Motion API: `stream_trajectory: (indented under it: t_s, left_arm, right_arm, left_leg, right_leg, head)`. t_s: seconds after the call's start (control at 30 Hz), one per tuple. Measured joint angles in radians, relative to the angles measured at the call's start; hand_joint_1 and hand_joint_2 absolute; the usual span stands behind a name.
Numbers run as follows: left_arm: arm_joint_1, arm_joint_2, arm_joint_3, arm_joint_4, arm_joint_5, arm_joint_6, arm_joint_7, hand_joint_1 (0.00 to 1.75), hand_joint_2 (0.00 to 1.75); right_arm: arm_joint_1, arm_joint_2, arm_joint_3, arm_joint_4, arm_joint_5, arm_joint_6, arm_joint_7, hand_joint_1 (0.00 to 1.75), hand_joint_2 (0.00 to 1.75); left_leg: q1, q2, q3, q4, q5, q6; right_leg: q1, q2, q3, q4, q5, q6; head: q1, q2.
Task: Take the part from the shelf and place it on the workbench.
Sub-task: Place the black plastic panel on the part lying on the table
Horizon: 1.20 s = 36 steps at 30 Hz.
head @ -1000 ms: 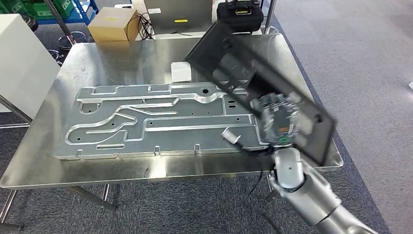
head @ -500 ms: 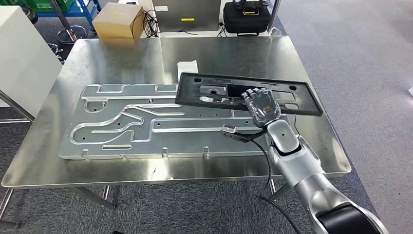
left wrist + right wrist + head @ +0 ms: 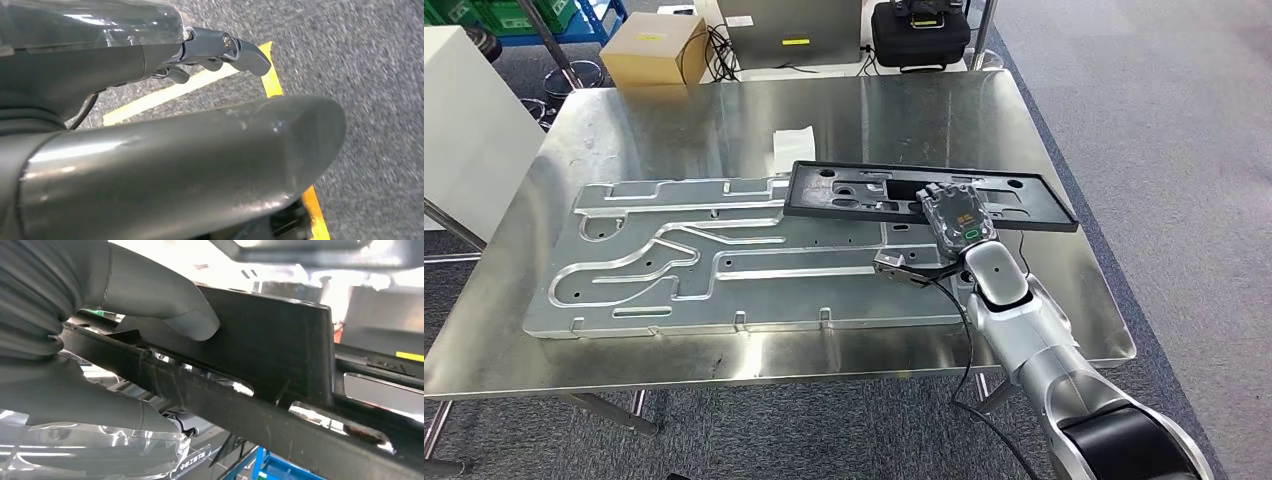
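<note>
Right hand (image 3: 954, 214) gripped the black part (image 3: 894, 191) low over the worktop (image 3: 1044, 300); release was left to do.

Head view: the part lay nearly flat across the far edge of the big aluminium plate (image 3: 724, 255) on the worktop, its right end out past the plate, the hand clamped on its near edge; whether it rested fully could not be told. Left wrist view: the left hand (image 3: 215, 52) hung over grey carpet and yellow floor tape (image 3: 175, 90), holding nothing, fingers partly curled; spread or closed could not be told. Right wrist view: the thumb (image 3: 165, 305) pressed one face of the part (image 3: 280, 335), fingers on top, so the carry looked done and letting go remained.
</note>
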Motion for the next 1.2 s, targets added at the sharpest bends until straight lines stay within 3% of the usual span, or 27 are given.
stream_trajectory:
  t_s: [0.07,0.1,0.2,0.27,0.37,0.4,0.43,0.5,0.53,0.57,0.6,0.63,0.67,0.7,0.77,0.83,0.97,1.0,1.1,1.13,1.17,1.2]
  left_arm:
    - [0.0,0.0,-0.002,0.0,-0.002,0.0,0.001,0.0,0.0]
    - [0.001,0.0,-0.003,0.0,-0.003,0.001,0.001,0.0,0.0]
    - [-0.001,0.002,-0.007,0.0,-0.005,0.001,0.002,0.0,0.0]
    - [-0.001,0.003,-0.009,0.0,-0.005,0.001,0.002,0.0,0.0]
    - [-0.002,0.003,-0.011,0.0,-0.006,0.001,0.002,0.0,0.0]
    - [-0.002,0.003,-0.012,0.0,-0.006,0.001,0.001,0.0,0.0]
    - [-0.002,0.003,-0.014,0.0,-0.006,0.002,0.0,0.0,0.44]
    - [-0.003,0.002,-0.018,0.0,-0.007,0.01,0.0,0.0,0.44]
    - [-0.003,0.002,-0.02,0.0,-0.007,0.015,0.0,0.0,0.44]
    - [-0.003,0.002,-0.021,0.0,-0.005,0.019,0.001,0.0,0.0]
    - [-0.002,0.002,-0.021,0.0,-0.002,0.02,0.001,0.0,0.0]
    - [-0.001,0.002,-0.021,0.0,0.001,0.021,0.001,0.0,0.0]
    - [0.0,0.002,-0.021,0.0,0.003,0.021,0.0,0.0,0.0]
    - [0.0,0.002,-0.021,0.0,0.004,0.022,0.001,0.0,0.0]
    - [0.001,0.002,-0.021,0.0,0.004,0.022,0.002,0.0,0.0]
    - [0.002,0.002,-0.021,0.0,0.004,0.022,0.003,0.0,0.0]
    - [0.004,0.003,-0.021,0.0,0.006,0.022,0.004,0.0,0.0]
    - [0.004,0.003,-0.021,0.0,0.007,0.021,0.004,0.0,0.0]
    - [0.007,0.003,-0.021,0.0,0.014,0.01,0.004,0.0,0.0]
    - [0.009,0.003,-0.021,0.0,0.016,0.006,0.003,0.0,0.0]
    - [0.01,0.003,-0.021,0.0,0.018,0.003,0.003,0.0,0.0]
    - [0.011,0.004,-0.021,0.0,0.02,0.001,0.002,0.0,0.0]
  right_arm:
    - [-0.008,0.009,-0.001,0.019,0.0,0.007,-0.001,1.75,1.75]
    - [-0.013,0.011,-0.001,0.029,0.0,0.013,-0.001,1.75,1.75]
    - [-0.034,0.021,-0.003,0.056,-0.001,0.025,-0.001,1.75,1.75]
    - [-0.042,0.025,-0.003,0.065,-0.001,0.027,-0.001,1.75,1.75]
    - [-0.046,0.028,-0.003,0.071,-0.001,0.027,-0.001,1.75,1.75]
    - [-0.048,0.029,-0.003,0.076,-0.001,0.028,-0.001,1.31,1.75]
    - [-0.05,0.033,-0.003,0.087,0.0,0.027,0.0,0.87,1.75]
    - [-0.057,0.042,-0.004,0.117,0.001,0.02,0.001,0.0,1.75]
    - [-0.059,0.045,-0.004,0.134,0.002,0.016,0.003,0.0,1.75]
    - [-0.06,0.047,-0.004,0.147,0.002,0.013,0.004,0.0,1.75]
    - [-0.058,0.047,-0.004,0.158,0.002,0.01,0.004,0.0,1.75]
    - [-0.055,0.047,-0.005,0.168,0.002,0.009,0.005,0.0,1.75]
    - [-0.053,0.047,-0.006,0.175,0.002,0.007,0.005,0.0,1.75]
    - [-0.051,0.047,-0.008,0.18,0.001,0.005,0.005,0.0,1.75]
    - [-0.051,0.045,-0.013,0.187,-0.002,-0.002,0.005,0.0,1.75]
    - [-0.052,0.043,-0.017,0.19,-0.007,-0.011,0.005,0.0,1.75]
    - [-0.051,0.04,-0.022,0.193,-0.01,-0.023,0.004,0.0,1.75]
    - [-0.051,0.039,-0.023,0.193,-0.011,-0.025,0.004,0.0,1.75]
    - [-0.045,0.038,-0.024,0.193,-0.011,-0.027,0.002,0.0,1.75]
    - [-0.043,0.038,-0.025,0.193,-0.011,-0.027,0.0,0.0,1.75]
    - [-0.042,0.037,-0.026,0.193,-0.011,-0.027,-0.001,0.0,1.75]
    - [-0.042,0.037,-0.027,0.193,-0.011,-0.027,-0.001,0.0,1.75]
  left_leg:
    - [0.002,0.0,-0.042,0.07,-0.006,-0.002]
    - [0.002,0.0,-0.037,0.049,0.018,-0.001]
    - [0.002,0.0,0.04,-0.126,0.109,0.008]
    - [0.0,-0.001,0.065,-0.175,0.117,0.011]
    - [-0.001,-0.001,0.067,-0.182,0.117,0.013]
    - [-0.002,-0.001,0.066,-0.183,0.117,0.014]
    - [0.0,0.0,0.067,-0.188,0.12,0.02]
    - [0.004,0.001,0.071,-0.197,0.126,0.036]
    - [0.006,0.002,0.074,-0.203,0.129,0.044]
    - [0.005,0.002,0.075,-0.204,0.129,0.048]
    - [0.005,0.002,0.075,-0.203,0.128,0.049]
    - [0.005,0.001,0.075,-0.203,0.128,0.049]
    - [0.005,0.001,0.075,-0.201,0.127,0.049]
    - [0.004,0.0,0.076,-0.2,0.126,0.048]
    - [0.002,0.0,0.076,-0.196,0.123,0.042]
    - [-0.001,0.0,0.076,-0.195,0.12,0.034]
    - [-0.002,0.0,0.076,-0.179,0.102,0.013]
    - [-0.001,0.0,0.062,-0.143,0.078,0.008]
    - [0.006,0.001,-0.017,0.048,-0.023,-0.003]
    - [0.008,0.001,-0.031,0.084,-0.034,-0.006]
    - [0.009,0.001,-0.024,0.08,-0.023,-0.007]
    - [0.011,0.001,0.002,0.034,0.005,-0.008]
  right_leg:
    - [0.002,0.0,0.003,0.002,-0.003,-0.002]
    - [0.002,0.001,0.004,0.004,-0.006,-0.002]
    - [0.004,0.004,0.005,0.013,-0.014,0.006]
    - [0.007,0.005,0.003,0.016,-0.017,0.011]
    - [0.008,0.006,0.001,0.017,-0.016,0.013]
    - [0.008,0.006,0.0,0.016,-0.015,0.016]
    - [0.008,0.006,0.001,0.015,-0.015,0.022]
    - [0.005,0.004,-0.024,0.072,-0.053,0.036]
    - [0.004,0.003,-0.051,0.13,-0.084,0.043]
    - [0.002,0.002,-0.084,0.201,-0.117,0.047]
    - [0.001,0.002,-0.112,0.255,-0.133,0.049]
    - [0.001,0.002,-0.126,0.278,-0.132,0.05]
    - [0.0,0.002,-0.122,0.264,-0.113,0.05]
    - [0.001,0.001,-0.099,0.215,-0.08,0.047]
    - [0.004,0.0,-0.035,0.08,-0.022,0.038]
    - [0.01,0.0,-0.001,0.011,-0.006,0.03]
    - [0.005,0.001,0.01,-0.004,-0.002,0.012]
    - [0.002,-0.001,0.014,-0.008,0.001,0.006]
    - [0.001,-0.005,0.014,-0.008,0.005,-0.001]
    - [0.001,-0.004,0.012,-0.006,0.005,-0.001]
    - [0.0,-0.004,0.011,-0.004,0.006,-0.001]
    - [-0.001,-0.003,0.01,-0.001,0.005,0.0]
  head:
    - [0.0,0.0]
    - [0.0,0.0]
    - [0.0,0.0]
    - [0.0,0.0]
    - [0.0,0.0]
    - [0.0,0.0]
    - [0.0,0.0]
    - [0.003,0.0]
    - [0.004,0.0]
    - [0.006,0.0]
    - [0.006,0.0]
    - [0.006,0.0]
    - [0.006,0.0]
    - [0.006,0.0]
    - [0.007,0.0]
    - [0.006,0.0]
    - [0.005,0.0]
    - [0.003,0.0]
    - [0.001,0.0]
    - [0.001,0.0]
    - [0.001,0.0]
    - [0.0,0.0]
